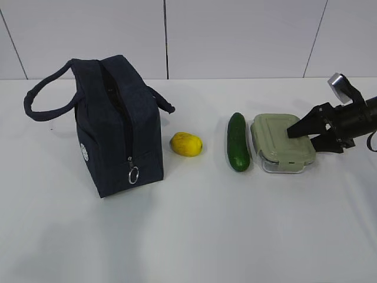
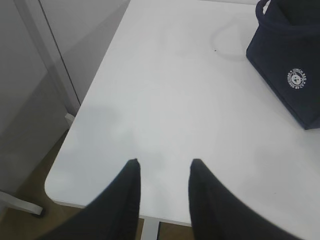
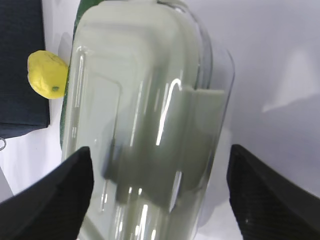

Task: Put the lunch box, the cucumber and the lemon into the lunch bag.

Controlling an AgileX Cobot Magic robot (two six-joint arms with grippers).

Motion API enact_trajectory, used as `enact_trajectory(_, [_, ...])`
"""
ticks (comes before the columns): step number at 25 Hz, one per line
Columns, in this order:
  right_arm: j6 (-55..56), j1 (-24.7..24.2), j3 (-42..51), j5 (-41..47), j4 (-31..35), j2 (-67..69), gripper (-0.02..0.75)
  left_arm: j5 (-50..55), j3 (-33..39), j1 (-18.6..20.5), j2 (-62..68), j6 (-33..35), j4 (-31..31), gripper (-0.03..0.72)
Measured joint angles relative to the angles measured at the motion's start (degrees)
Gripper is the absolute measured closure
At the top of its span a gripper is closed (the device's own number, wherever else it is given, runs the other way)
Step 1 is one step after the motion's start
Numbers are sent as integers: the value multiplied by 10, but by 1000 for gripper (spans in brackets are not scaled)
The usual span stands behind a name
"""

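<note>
- Looking left first: our left gripper hangs partly open over the bare tabletop corner, holding nothing.
- Lunch bag, lemon, cucumber, then lunch box.
- Our right gripper is nearest, wide open, at the box's right edge, one finger over the lid and the other beside its right side.

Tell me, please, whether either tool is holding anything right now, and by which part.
Nothing is held. The right tool stands open astride the right edge of the lunch box, not closed on it. The left tool is part open over bare table.
</note>
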Motion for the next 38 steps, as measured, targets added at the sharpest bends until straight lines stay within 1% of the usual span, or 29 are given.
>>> enact_trajectory(6, [2,0,-1,4,22,19,124,0,0,0,0,0,0,454])
enact_trajectory(11, [2,0,-1,5,28,20,130,0,0,0,0,0,0,454])
enact_trajectory(19, [2,1,-1,5,29,20,136,0,0,0,0,0,0,454])
enact_trajectory(27, [2,22,-1,5,28,20,139,0,0,0,0,0,0,454])
enact_trajectory(31, [2,23,-1,5,24,20,143,0,0,0,0,0,0,454])
enact_trajectory(35, [3,23,-1,6,21,20,174,0,0,0,0,0,0,454])
enact_trajectory(38, [3,23,-3,12,21,20,246,0,0,0,0,0,0,454])
